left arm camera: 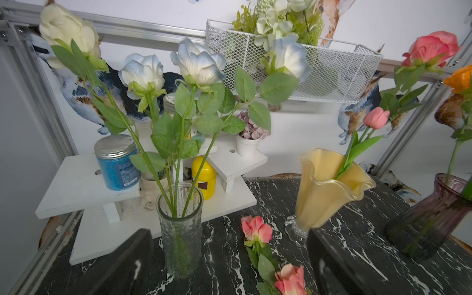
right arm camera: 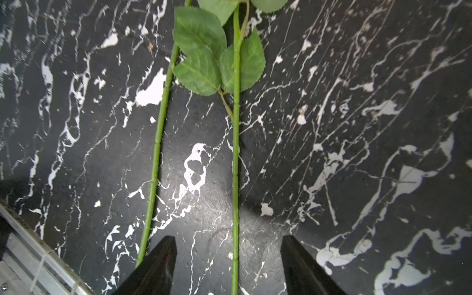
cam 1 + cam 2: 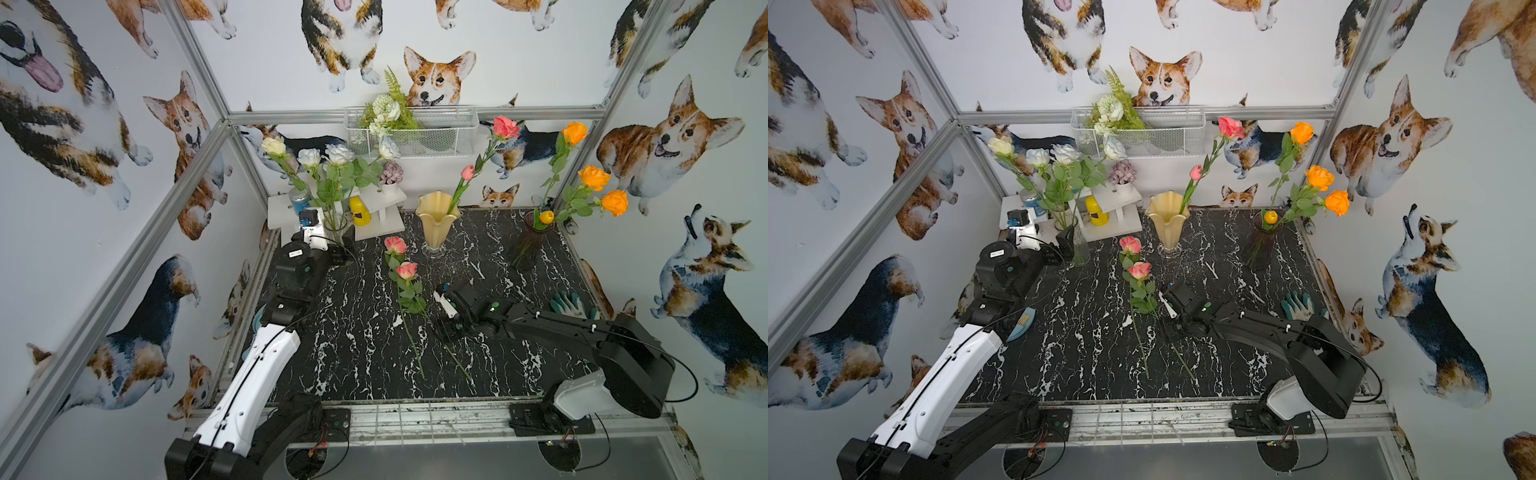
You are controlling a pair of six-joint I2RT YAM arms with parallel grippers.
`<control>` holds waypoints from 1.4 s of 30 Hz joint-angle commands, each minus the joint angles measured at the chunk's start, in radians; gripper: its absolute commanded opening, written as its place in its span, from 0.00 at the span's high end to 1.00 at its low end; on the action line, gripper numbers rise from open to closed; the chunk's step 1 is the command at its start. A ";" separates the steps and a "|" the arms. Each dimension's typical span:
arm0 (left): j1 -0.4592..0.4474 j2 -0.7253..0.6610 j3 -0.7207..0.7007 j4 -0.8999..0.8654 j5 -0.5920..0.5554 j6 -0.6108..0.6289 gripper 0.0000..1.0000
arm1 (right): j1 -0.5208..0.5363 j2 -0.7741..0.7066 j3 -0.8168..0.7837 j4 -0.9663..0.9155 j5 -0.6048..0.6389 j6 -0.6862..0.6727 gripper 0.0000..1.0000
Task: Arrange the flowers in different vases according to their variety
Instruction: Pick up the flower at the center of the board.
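Black marble tabletop (image 3: 519, 353) inside a booth papered with corgi pictures, seen from above in both top views.

Back left: glass vase (image 1: 180, 229) with four white and cream roses (image 1: 196, 63), stems down inside it, just in front of a white shelf (image 1: 71, 189).

Back middle: yellow vase (image 3: 436, 224) with a wavy rim, holding a tall pink rose (image 3: 506, 126) and a pink tulip bud (image 3: 467, 171).

Back right: purple vase (image 3: 528, 245) with three orange roses (image 3: 594, 178) and one small orange-yellow bud (image 3: 546, 216).

Flat on the tabletop in front of the yellow vase: two loose pink roses (image 3: 406, 270), side by side, heads toward the back, stems toward the front, outside every vase.

Right tool (image 2: 227, 245) low over these stems, jaws parted and straddling the leafy stem (image 2: 235, 166), a gap of bare tabletop on either side, nothing gripped. Second stem (image 2: 158, 143) just outside one finger (image 2: 158, 268).

Left tool (image 1: 227, 231) spread wide and empty, close to the glass vase; touching or apart, impossible to tell.

Green gloves (image 3: 568, 305) at the right edge of the tabletop, well apart from the flowers.
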 commanded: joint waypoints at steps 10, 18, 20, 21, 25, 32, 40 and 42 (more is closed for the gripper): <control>-0.011 -0.107 -0.109 -0.116 0.065 -0.044 0.00 | 0.108 0.062 0.009 -0.178 0.094 0.044 0.44; -0.011 -0.111 -0.130 -0.120 0.072 -0.049 0.00 | 0.145 0.098 -0.001 -0.214 0.093 0.070 0.56; -0.011 -0.109 -0.131 -0.118 0.070 -0.049 0.00 | 0.151 0.107 -0.001 -0.224 0.096 0.070 0.61; -0.011 -0.107 -0.131 -0.118 0.069 -0.049 0.00 | 0.153 0.112 -0.002 -0.229 0.097 0.072 0.64; -0.011 -0.105 -0.131 -0.113 0.065 -0.046 0.00 | 0.157 0.127 -0.005 -0.234 0.090 0.071 0.77; -0.011 -0.098 -0.166 -0.112 0.061 -0.045 0.00 | 0.162 0.148 -0.015 -0.224 0.077 0.073 0.98; -0.011 -0.098 -0.169 -0.130 0.060 -0.049 0.00 | 0.162 0.089 -0.020 -0.194 0.101 0.095 1.00; -0.011 -0.097 -0.170 -0.136 0.062 -0.049 0.00 | 0.162 0.053 -0.021 -0.182 0.117 0.105 1.00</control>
